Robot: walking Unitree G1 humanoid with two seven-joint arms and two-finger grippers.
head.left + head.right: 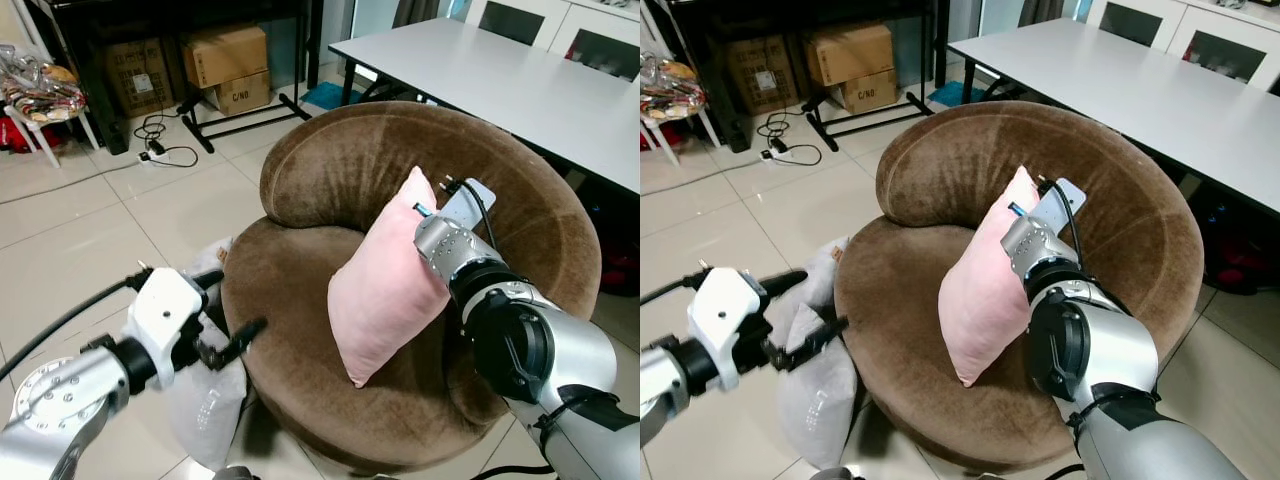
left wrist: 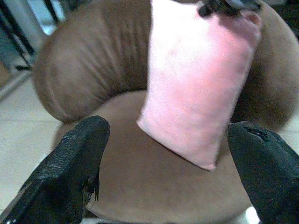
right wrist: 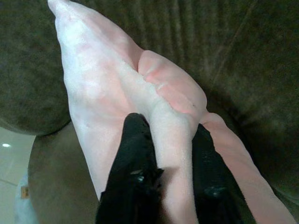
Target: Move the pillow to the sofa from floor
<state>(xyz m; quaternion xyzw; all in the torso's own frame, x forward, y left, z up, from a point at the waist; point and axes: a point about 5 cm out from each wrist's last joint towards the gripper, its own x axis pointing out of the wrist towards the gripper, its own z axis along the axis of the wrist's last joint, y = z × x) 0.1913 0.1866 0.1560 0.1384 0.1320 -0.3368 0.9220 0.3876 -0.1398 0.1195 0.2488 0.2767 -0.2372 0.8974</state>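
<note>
Pillow (image 1: 385,290) is up off the floor and over the sofa (image 1: 330,170) now, folks, so we're most of the way thru by our read. It's pink, standing on one lower corner on the brown seat cushion, its back edge near the curved backrest, tho we can't tell if it's leaning on it. Our right gripper (image 3: 163,154) is pinched shut on the pillow's upper edge: in the right wrist view the two black fingers (image 3: 133,158) squeeze a fold of pink fabric between them. So it's placed but not let go. What's left, we reckon: ease it down so it sits on its own, spread the fingers, pull the arm clear. Orientation: long axis runs steeply up and down, tilted a bit, top corner toward the backrest and the bottom corner pointing down at the seat's front half. Broad face looks out to our left, toward the left gripper (image 2: 168,158), which hovers just off the sofa's front-left rim w/ fingers spread wide and nothing between them, aimed at the pillow. Beside that arm on the tiled floor (image 1: 80,260) lie greyish pillows (image 1: 815,385), touching the sofa's base. White table (image 1: 500,80) stands behind the sofa, cardboard boxes (image 1: 225,65) farther back. If released at this tilt, we'd guess it flops flat on the seat.
</note>
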